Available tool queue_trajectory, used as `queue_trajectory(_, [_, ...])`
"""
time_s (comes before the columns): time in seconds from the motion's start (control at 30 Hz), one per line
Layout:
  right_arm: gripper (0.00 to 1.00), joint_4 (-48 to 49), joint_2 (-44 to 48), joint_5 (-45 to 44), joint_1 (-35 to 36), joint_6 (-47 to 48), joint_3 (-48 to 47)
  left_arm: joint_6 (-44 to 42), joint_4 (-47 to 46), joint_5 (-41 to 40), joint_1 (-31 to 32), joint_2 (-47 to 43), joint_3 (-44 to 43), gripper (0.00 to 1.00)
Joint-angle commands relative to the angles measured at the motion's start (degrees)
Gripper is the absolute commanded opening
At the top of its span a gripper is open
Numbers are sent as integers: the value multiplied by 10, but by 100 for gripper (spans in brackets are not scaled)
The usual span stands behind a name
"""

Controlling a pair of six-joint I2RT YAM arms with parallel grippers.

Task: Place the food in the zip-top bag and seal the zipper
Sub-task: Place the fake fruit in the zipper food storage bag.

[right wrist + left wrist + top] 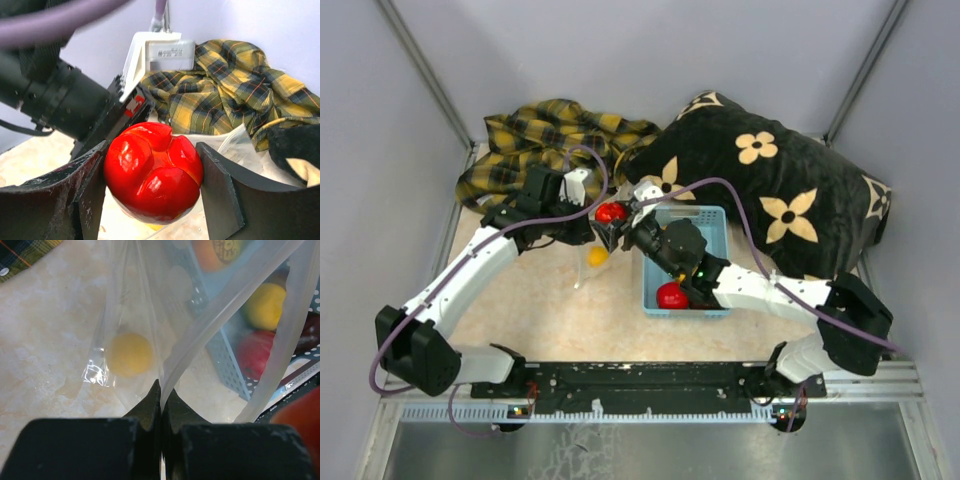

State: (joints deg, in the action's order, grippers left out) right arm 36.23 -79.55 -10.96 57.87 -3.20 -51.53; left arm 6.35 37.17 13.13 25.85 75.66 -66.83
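- Left end effector (161, 402) is clamped on the zip-top bag (202, 335) mouth edge.
- Right end effector (152, 182) is clamped around a red fruit (150, 170); from above, the bag lies at its 6 o'clock.

Both arms reach forward and converge mid-table, the left gripper (161, 399) pinched closed on the zip-top bag (220, 320), the right gripper (152, 170) raised with fingers (220, 195) clamping a red fruit (150, 180).
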Motion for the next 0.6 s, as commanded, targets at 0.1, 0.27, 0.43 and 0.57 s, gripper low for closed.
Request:
queue_trajectory(0.1, [45,115,-38,12,10,52,17,-2,-22,42,-8,-19,6,0])
queue_trajectory(0.27, [45,99,-63,-18,9,88,17,-1,-24,47,-11,-19,6,0])
queue_trajectory(0.43, [51,56,-84,-50,9,122,4,-1,-25,52,-11,-19,6,0])
queue_trajectory(0.57, [61,48,-87,-54,9,124,0,-1,-26,55,-13,-19,8,0])
